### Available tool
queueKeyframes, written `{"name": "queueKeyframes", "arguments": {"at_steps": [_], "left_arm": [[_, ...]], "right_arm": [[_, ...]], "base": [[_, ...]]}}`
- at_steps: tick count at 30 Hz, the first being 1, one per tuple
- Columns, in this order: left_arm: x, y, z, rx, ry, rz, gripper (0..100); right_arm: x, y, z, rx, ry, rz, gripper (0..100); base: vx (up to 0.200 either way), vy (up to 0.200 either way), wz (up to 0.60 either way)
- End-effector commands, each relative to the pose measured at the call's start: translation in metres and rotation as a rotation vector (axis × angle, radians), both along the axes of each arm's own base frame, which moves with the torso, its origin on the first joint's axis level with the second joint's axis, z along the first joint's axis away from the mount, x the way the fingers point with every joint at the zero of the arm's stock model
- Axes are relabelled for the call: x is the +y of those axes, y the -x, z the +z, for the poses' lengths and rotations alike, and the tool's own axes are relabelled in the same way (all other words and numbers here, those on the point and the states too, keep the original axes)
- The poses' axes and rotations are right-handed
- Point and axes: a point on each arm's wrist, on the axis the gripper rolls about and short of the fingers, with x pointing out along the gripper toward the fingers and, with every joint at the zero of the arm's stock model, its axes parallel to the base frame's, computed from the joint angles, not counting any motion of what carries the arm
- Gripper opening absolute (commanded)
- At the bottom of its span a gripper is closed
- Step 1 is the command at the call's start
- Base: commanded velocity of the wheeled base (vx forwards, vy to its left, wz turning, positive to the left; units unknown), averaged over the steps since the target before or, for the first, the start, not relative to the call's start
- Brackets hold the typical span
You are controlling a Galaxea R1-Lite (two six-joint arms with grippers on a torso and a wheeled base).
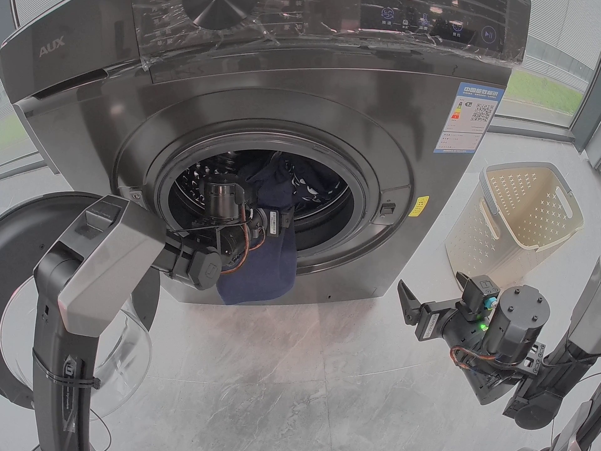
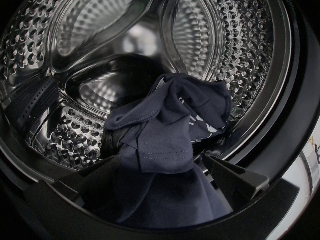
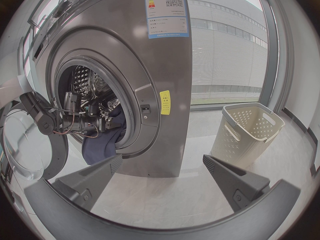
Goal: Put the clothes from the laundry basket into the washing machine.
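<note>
Navy garment (image 2: 166, 130) half inside the washing machine (image 1: 263, 95)
The left tool (image 2: 156, 159), fingers spread, sits at the drum (image 2: 83, 134) mouth with the garment bunched between them, its tail hanging over the door rim. The right tool (image 3: 161, 157) hangs spread above the floor, near the laundry basket (image 1: 476, 245).

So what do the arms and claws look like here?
Left arm: silver-grey boxy shell, black joints, orange cables at the wrist. Right arm: black, green light, blue fitting, white label. Left claw and right claw: black wedge-shaped fingers.
</note>
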Motion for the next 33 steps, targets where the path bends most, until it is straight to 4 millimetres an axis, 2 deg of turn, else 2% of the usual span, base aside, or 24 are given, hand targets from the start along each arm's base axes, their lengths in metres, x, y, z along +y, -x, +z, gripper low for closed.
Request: {"name": "queueKeyframes", "arguments": {"at_steps": [1, 4, 5, 10, 15, 23, 24, 25, 31, 32, 33], "left_arm": [[-0.004, -0.009, -0.015, 0.018, -0.010, -0.002, 100], [-0.009, -0.008, -0.019, 0.018, -0.010, -0.014, 100], [-0.010, -0.008, -0.019, 0.016, -0.010, -0.013, 0], [-0.016, -0.010, -0.014, 0.000, 0.008, -0.022, 0], [-0.013, -0.021, 0.002, -0.063, 0.054, 0.009, 0], [-0.018, -0.040, 0.056, -0.265, 0.258, 0.083, 0], [-0.018, -0.040, 0.054, -0.263, 0.257, 0.085, 0], [-0.017, -0.044, 0.045, -0.253, 0.249, 0.102, 0], [-0.021, -0.043, 0.044, -0.280, 0.270, 0.099, 0], [-0.021, -0.042, 0.045, -0.280, 0.270, 0.097, 100], [-0.022, -0.041, 0.044, -0.267, 0.265, 0.097, 100]], "right_arm": [[0.000, 0.000, -0.001, 0.002, 0.001, -0.001, 100], [0.001, -0.002, -0.002, 0.002, 0.001, -0.003, 100], [0.002, -0.002, -0.002, 0.004, 0.003, -0.003, 100], [0.002, -0.002, -0.001, -0.001, 0.002, -0.019, 100], [0.002, -0.003, -0.001, -0.002, 0.001, -0.021, 100], [0.003, -0.003, -0.001, -0.002, 0.001, -0.022, 100], [0.003, -0.003, -0.001, -0.002, 0.001, -0.022, 100], [0.004, -0.001, -0.001, -0.003, 0.000, -0.016, 100], [0.005, -0.001, -0.001, -0.003, 0.000, -0.012, 100], [0.004, -0.001, -0.001, -0.003, 0.000, -0.013, 100], [0.004, -0.001, -0.001, -0.003, 0.000, -0.015, 100]], "base": [[0.000, 0.000, 0.00], [0.000, 0.000, 0.00], [0.000, 0.000, 0.00], [0.000, 0.000, 0.00], [0.000, 0.000, 0.00], [0.000, 0.000, 0.00], [0.000, 0.000, 0.00], [0.000, 0.000, 0.00], [0.000, 0.000, 0.00], [0.000, 0.000, 0.00], [0.000, 0.000, 0.00]]}}
